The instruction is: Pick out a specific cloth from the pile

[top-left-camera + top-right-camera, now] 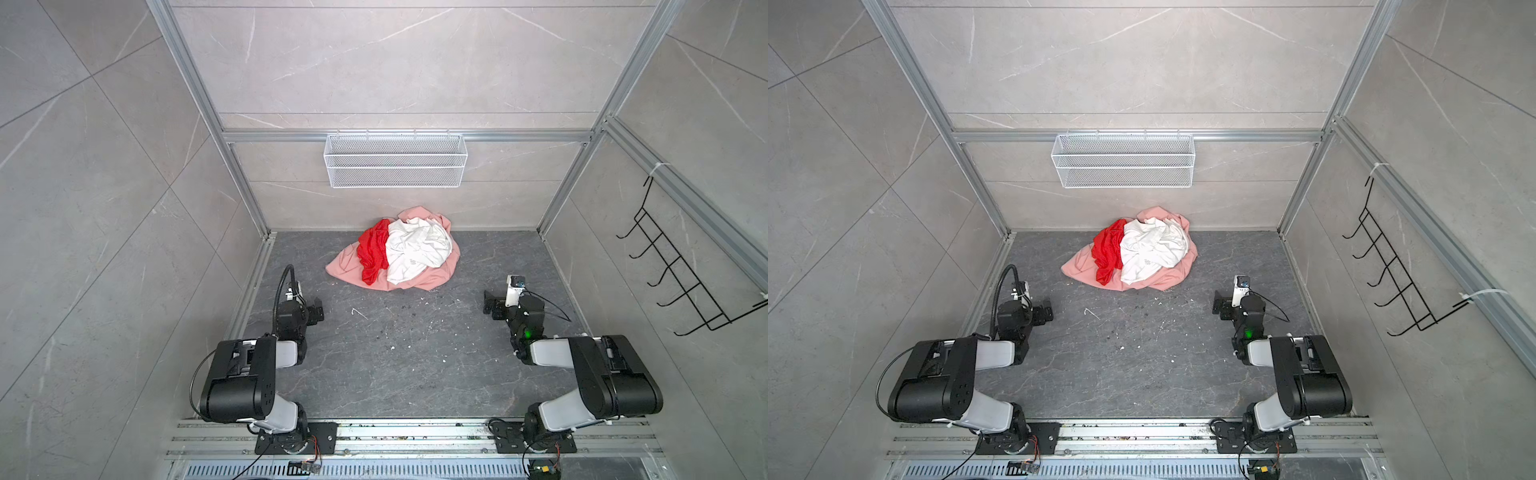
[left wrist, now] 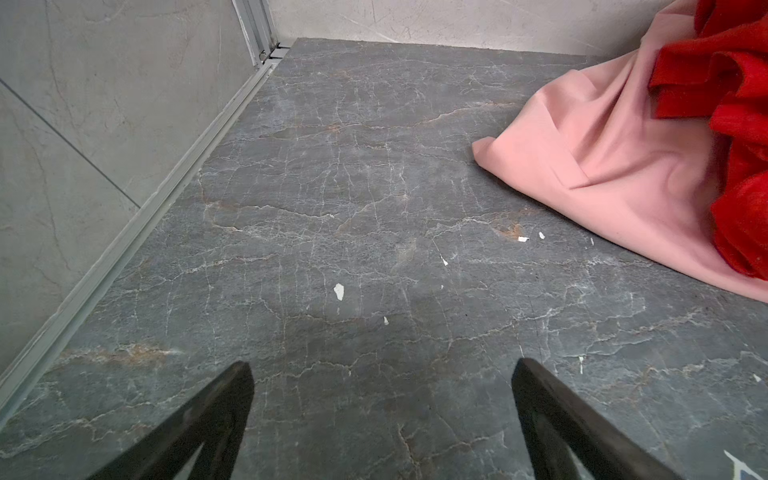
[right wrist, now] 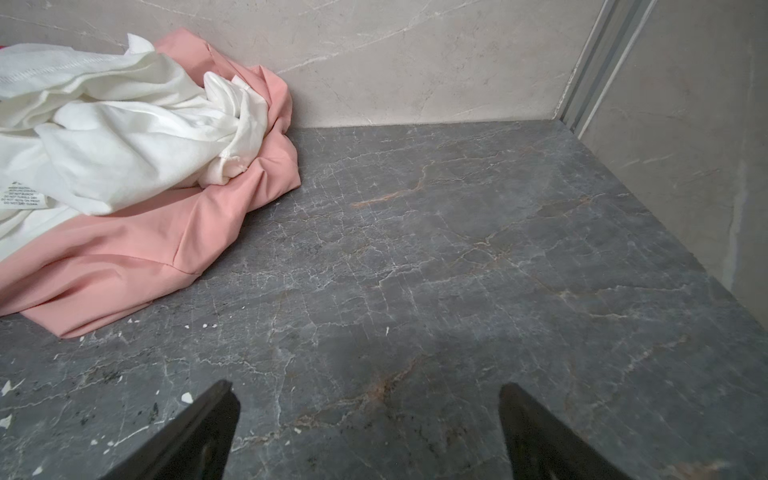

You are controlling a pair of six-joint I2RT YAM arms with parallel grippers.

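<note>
Cloth (image 1: 372, 251) stretches back-to-front along left side of pile (image 1: 399, 253).

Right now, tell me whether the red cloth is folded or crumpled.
Crumpled. The red cloth lies bunched in irregular folds atop the pink garment, beside the white garment.

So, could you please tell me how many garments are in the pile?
3: the red cloth on the left, the white garment on the right, the salmon-pink garment under both. Others may be hidden beneath.
</note>
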